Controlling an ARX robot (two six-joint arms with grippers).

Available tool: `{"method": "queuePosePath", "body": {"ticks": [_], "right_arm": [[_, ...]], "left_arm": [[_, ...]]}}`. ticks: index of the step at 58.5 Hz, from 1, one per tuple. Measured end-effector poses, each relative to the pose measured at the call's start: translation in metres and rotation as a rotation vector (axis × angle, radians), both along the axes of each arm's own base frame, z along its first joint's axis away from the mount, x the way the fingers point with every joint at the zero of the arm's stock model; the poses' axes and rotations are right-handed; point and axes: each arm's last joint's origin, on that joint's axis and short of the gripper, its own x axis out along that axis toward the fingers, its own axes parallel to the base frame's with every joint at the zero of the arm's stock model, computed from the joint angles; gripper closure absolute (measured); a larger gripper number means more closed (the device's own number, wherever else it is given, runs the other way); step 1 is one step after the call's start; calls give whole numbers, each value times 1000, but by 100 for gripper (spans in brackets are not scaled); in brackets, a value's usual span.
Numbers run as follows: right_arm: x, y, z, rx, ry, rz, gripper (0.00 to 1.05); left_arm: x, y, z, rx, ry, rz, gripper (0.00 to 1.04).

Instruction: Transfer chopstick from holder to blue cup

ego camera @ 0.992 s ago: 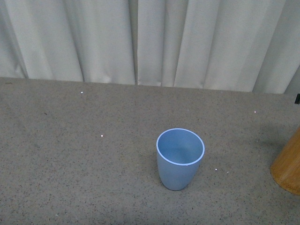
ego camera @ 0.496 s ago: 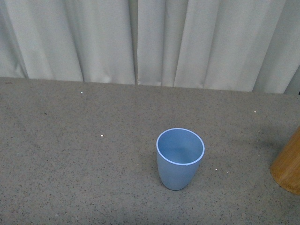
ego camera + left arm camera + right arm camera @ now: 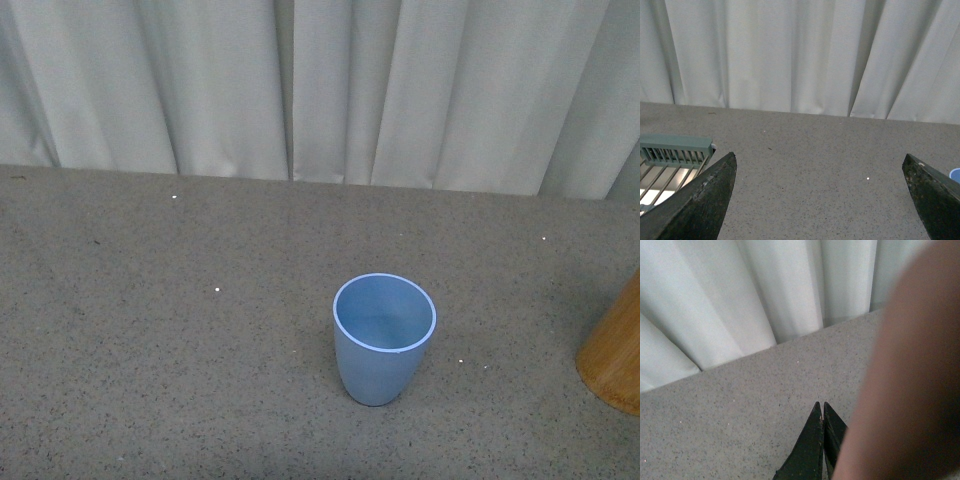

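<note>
**Cup's ready, chopstick can't be clearly made out**

Front view: the blue cup [image 3: 384, 338] is seen upright on the grey speckled surface [image 3: 150, 350]. Its mouth is open and nothing is seen inside, so the drop-off spot looks ready. The holder [image 3: 612, 358] is cut off by the right edge, well apart from the cup. Only its tan side is shown and its top is hidden. No arm is caught here, and no chopstick either. The back is closed off by a pale curtain [image 3: 300, 90].

Left wrist view: the left gripper [image 3: 819, 155] is shown with its jaws spread wide and only bare surface between them. A sliver of the cup is glimpsed past one jaw. A grey-green slatted thing [image 3: 675, 149] is seen by the other jaw, and what it is can't be told. This arm is probably parked out of the way, since the holder is over on the other side.

Right wrist view: the right gripper [image 3: 822, 407] is shown with its jaws pressed together tip to tip, no gap seen. One side of the picture is filled by a big blurred brownish-pink shape very close to the lens. Whether that's the holder's wall or the chopstick itself can't be told, so a grip further back can't be ruled in or out. This arm is probably the one meant for the pick, and the transfer into the cup isn't done.
</note>
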Motion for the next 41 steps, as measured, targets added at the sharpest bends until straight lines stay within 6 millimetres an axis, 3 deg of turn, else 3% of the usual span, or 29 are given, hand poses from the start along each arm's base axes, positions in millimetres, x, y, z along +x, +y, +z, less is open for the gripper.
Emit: {"method": "queuePosePath", "body": {"ticks": [17,41], "right_arm": [[-4,1,23,27,-43,12,104],[-8,19,56,82,-134,51,104]], "left_arm": [[0,0,0,0,0,0,7],[0,0,0,0,0,0,7]]}}
